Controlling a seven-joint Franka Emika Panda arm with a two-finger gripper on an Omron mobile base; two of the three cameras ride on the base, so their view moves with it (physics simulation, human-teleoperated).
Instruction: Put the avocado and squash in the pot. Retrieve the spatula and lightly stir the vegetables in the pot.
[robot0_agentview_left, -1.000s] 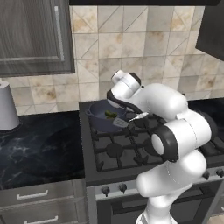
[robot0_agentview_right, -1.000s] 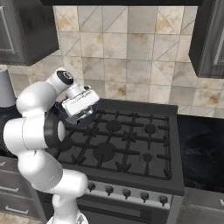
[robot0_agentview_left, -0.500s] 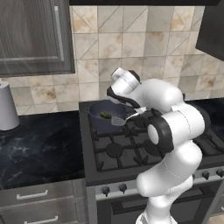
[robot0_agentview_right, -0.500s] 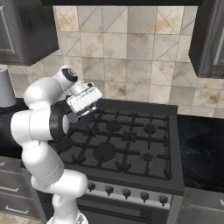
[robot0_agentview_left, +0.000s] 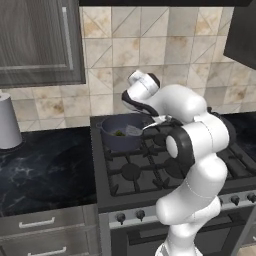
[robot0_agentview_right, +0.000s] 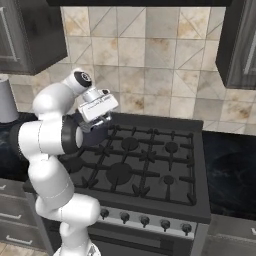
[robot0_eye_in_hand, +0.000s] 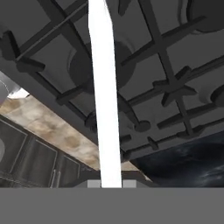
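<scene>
My tool (robot0_eye_in_hand: 109, 183) is pinching the spatula (robot0_eye_in_hand: 104, 96), its flat pale handle running smooth and straight. Its grey head is over the rim of the squat dark metal pot (robot0_agentview_left: 114, 138) at the stove's (robot0_agentview_left: 150, 175) back left corner.

Dark blue-grey pot (robot0_agentview_left: 119, 136) sits on the back-left burner with green veg bits inside. The pale spatula (robot0_eye_in_hand: 105, 96) has its head (robot0_agentview_left: 134, 131) held over the pot's rim, handle slanting up and out.

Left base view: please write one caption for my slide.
White arm holds a pale spatula over the squat dark blue-grey pot on the black stove.
</scene>
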